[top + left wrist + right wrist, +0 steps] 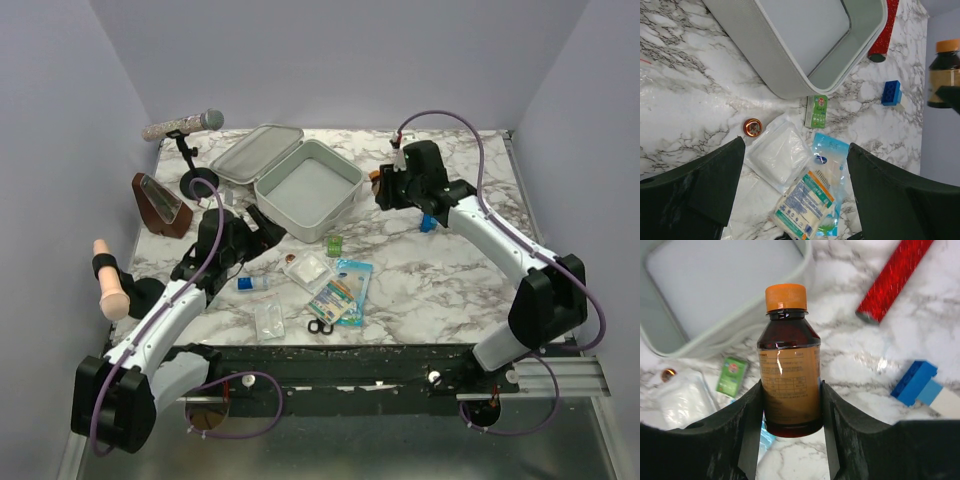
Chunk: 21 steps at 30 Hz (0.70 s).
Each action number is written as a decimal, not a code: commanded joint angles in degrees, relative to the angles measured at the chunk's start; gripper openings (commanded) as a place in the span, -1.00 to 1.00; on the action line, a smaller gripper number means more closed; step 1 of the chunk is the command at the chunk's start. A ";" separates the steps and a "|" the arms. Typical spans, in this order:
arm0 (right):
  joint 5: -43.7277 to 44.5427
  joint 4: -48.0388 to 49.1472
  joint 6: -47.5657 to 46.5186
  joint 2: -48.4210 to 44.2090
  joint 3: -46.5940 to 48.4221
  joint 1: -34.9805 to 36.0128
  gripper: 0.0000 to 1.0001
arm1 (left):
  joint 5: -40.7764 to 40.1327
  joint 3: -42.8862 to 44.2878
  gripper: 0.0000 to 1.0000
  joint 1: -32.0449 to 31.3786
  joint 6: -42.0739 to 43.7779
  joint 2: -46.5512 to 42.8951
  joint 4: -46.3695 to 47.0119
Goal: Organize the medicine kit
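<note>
The medicine kit (280, 215) is a pale grey tin that lies open at the table's middle, with its lid (258, 152) flat behind it. It also shows in the left wrist view (770, 55) and the right wrist view (740, 332). My right gripper (382, 188) (790, 410) is shut on a brown bottle (790, 375) with an orange cap and holds it above the table just right of the kit. My left gripper (265, 225) (795, 185) is open and empty above a gauze pack (780, 160) and a printed packet (805, 200).
In front of the kit lie a green box (333, 244), a copper round tin (290, 259), a blue pouch (352, 275), a blue vial (250, 284), a clear packet (268, 320) and scissors (320, 326). A red cylinder (892, 280) and a blue brick (428, 222) lie to the right. A microphone (185, 125) stands back left.
</note>
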 commanded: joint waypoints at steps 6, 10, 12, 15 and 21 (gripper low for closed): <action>-14.82 4.09 -9.53 10.89 20.14 3.29 -0.24 | -3.71 2.94 0.86 -0.08 0.37 -3.70 -4.54; -15.54 0.75 -14.19 22.41 33.06 3.37 -0.24 | -4.23 3.47 0.87 0.01 0.37 -4.32 -6.12; -15.72 -0.83 -15.51 27.60 38.86 3.37 -0.24 | -4.94 3.56 0.87 0.01 0.89 -4.67 -7.09; -15.45 -1.10 -16.56 33.58 45.02 3.37 -0.24 | -5.73 3.47 0.87 0.01 1.77 -4.93 -8.06; -14.66 -0.75 -17.01 41.85 52.85 3.37 -0.23 | -5.73 3.82 0.88 0.01 3.00 -3.70 -9.64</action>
